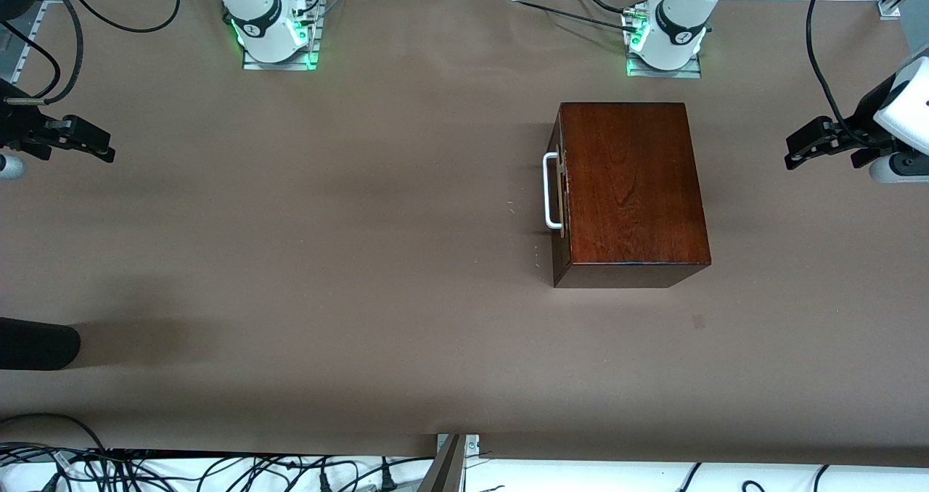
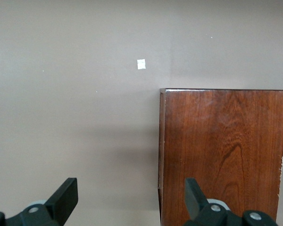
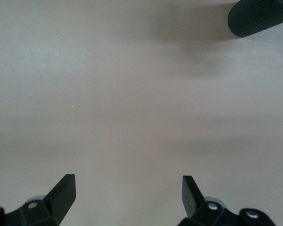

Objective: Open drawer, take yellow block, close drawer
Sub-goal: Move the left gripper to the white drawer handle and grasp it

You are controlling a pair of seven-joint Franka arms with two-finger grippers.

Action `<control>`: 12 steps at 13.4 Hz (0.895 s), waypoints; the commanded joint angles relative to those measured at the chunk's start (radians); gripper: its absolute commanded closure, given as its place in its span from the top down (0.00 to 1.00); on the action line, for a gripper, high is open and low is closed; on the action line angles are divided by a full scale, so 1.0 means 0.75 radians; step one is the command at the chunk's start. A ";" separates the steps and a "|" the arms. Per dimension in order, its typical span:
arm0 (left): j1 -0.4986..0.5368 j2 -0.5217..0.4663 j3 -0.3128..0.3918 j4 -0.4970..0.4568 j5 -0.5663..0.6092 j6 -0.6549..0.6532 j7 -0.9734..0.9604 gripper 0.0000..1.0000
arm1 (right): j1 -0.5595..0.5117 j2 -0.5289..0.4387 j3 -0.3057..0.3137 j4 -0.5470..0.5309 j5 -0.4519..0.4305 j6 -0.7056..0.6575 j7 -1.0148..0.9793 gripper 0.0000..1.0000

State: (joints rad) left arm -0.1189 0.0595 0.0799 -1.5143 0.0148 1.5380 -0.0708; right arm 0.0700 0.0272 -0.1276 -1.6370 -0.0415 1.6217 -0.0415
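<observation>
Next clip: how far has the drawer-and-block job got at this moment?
Nothing looks done. The drawer sits closed in the wooden box, handle untouched; no yellow block is visible. Nothing in hand: the left gripper and right gripper wait open at the table's ends. Opening, taking the block and closing remain.

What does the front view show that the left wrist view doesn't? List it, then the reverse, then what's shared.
Front view only: the drawer front with its white handle, shut or nearly so; the right gripper, open over the table's right-arm end; both arm bases. Left wrist view only: a small white mark on the table. Both: the box top and the open left gripper, holding nothing. The block shows in neither.
</observation>
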 commanded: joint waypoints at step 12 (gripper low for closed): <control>-0.021 0.192 -0.616 -0.010 0.101 0.076 -0.846 1.00 | -0.005 -0.001 0.000 0.011 0.008 -0.017 -0.004 1.00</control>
State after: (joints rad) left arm -0.1241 0.1628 -0.3472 -1.5203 0.0598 1.5636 -0.6261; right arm 0.0699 0.0273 -0.1276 -1.6369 -0.0414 1.6217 -0.0415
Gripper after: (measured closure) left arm 0.000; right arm 0.000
